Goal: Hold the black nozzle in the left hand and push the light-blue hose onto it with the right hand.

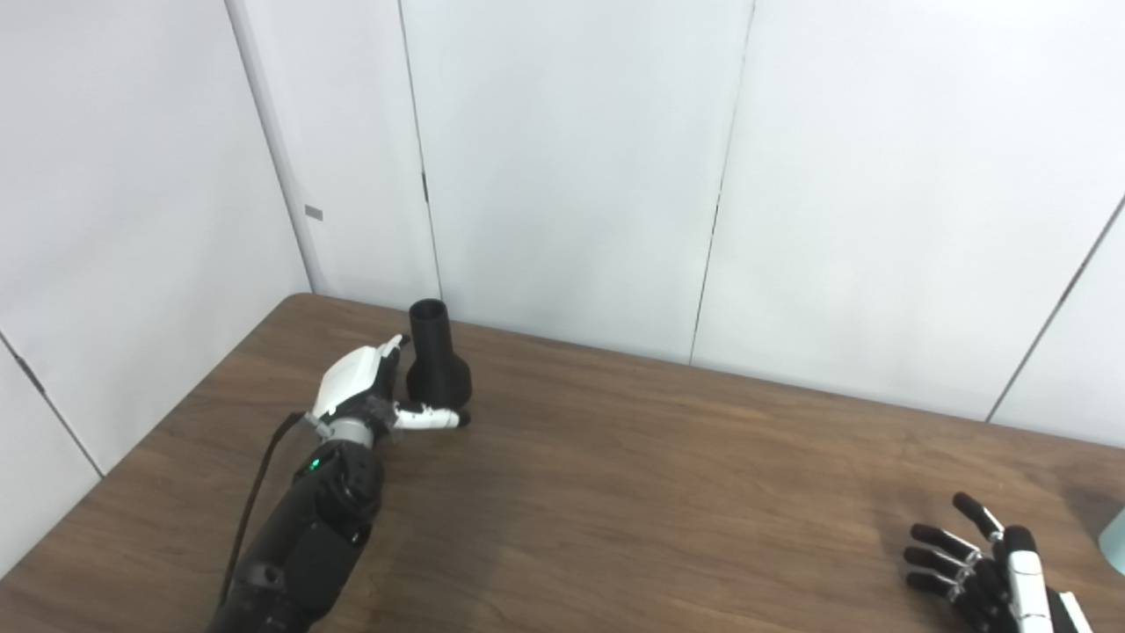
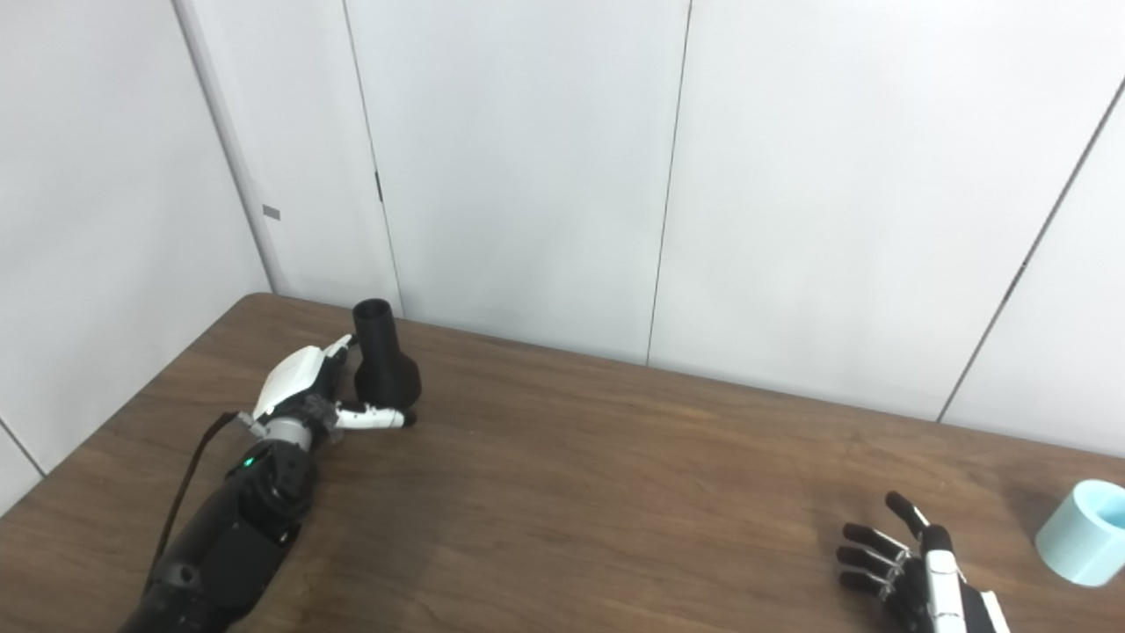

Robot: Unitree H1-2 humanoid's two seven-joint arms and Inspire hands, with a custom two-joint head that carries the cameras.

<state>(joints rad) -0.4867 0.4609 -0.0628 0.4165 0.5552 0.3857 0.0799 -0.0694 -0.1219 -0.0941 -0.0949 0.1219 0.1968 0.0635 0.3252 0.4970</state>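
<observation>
Right hand (image 2: 910, 571) sits nearest, at the near right edge of the table (image 2: 615, 492), fingers spread, holding nothing, just left of the light-blue hose standing near the right edge. Left hand (image 1: 373, 391) at far left cups the upright black nozzle (image 1: 435, 360), thumb across its base, fingers behind; whether it's actually clamped, can't tell. Risk: loose grasp tips the nozzle over; right hand's reach could knock the hose off the table.
</observation>
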